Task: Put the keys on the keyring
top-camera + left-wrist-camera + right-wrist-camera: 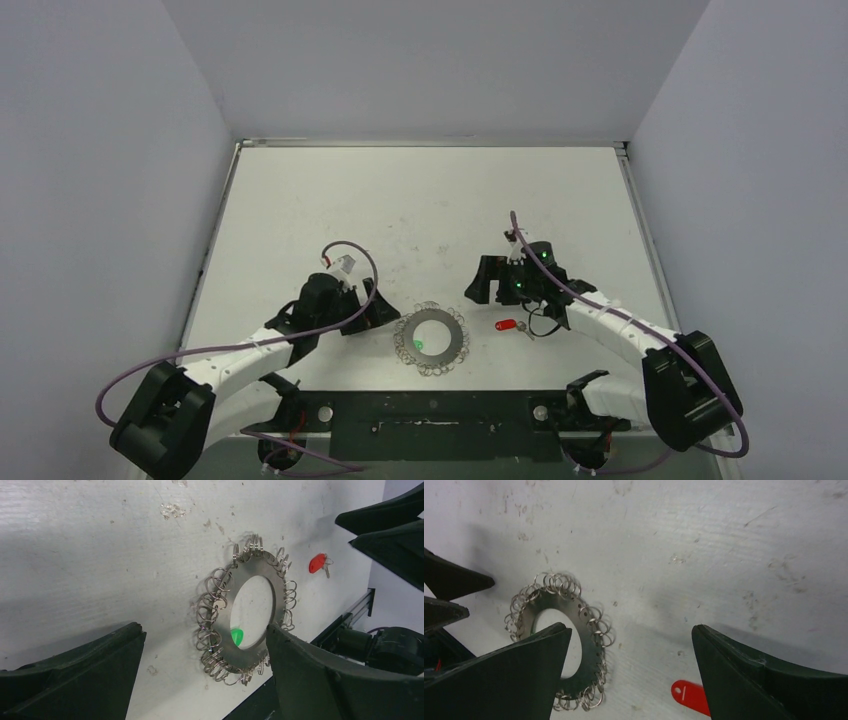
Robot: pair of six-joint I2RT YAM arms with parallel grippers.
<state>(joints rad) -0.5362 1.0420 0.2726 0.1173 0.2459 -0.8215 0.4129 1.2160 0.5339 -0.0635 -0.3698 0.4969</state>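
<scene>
While my left hand (378, 310) and my right hand (487, 285) hang wide open, holding nothing, the keyring (431, 340) lies flat on the desk (420, 210) between them. The green-tagged key (419, 345) sits inside the keyring's hole; the red-tagged key (512, 325) lies right of the keyring, apart from it, near my right hand

One finger (769, 680) of the right gripper (631, 628) covers half the red plastic key tag (686, 694), the blade unseen; the other hides part of the flat silver loop-fringed keyring (591, 630). Ahead of the left gripper (205, 628), a green plastic tag (236, 636) shows only partly through the ring's hole.
</scene>
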